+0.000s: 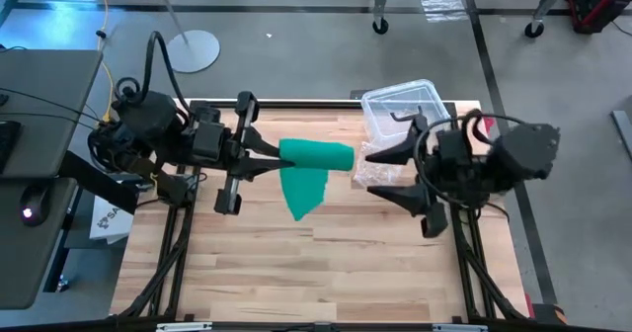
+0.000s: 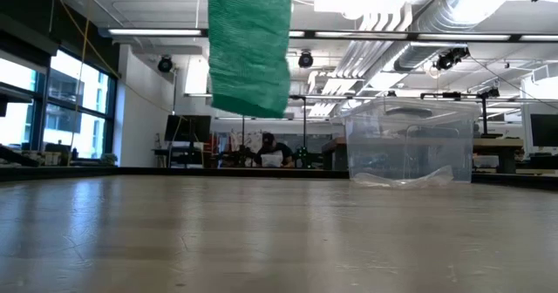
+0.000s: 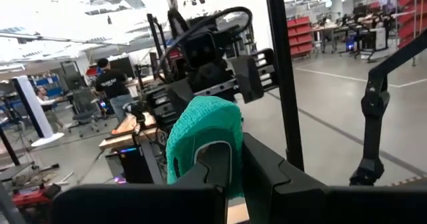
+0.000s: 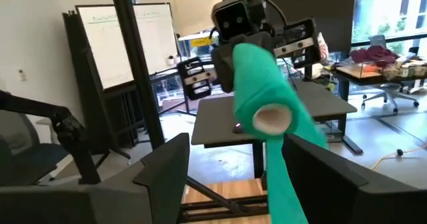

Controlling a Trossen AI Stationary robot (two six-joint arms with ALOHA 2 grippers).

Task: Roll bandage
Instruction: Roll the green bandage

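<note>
- The left gripper [image 1: 279, 154], raised near the table's [image 1: 247, 273] back edge, is clamped on the left end of the bandage [image 1: 316, 155].
- The bandage is a green roll held in the air over the table's back middle, a loose tail hanging down.
- The right gripper [image 1: 372, 171] stands wide apart just right of the roll, by the clear plastic box [image 1: 405, 103] in the back right corner.

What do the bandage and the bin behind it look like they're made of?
The bandage: green woven stretch fabric, matte, going by its crinkled weave; the roll's core looks like pale cardboard. The bin: clear glossy plastic, probably rigid, since the room shows through its walls.
</note>
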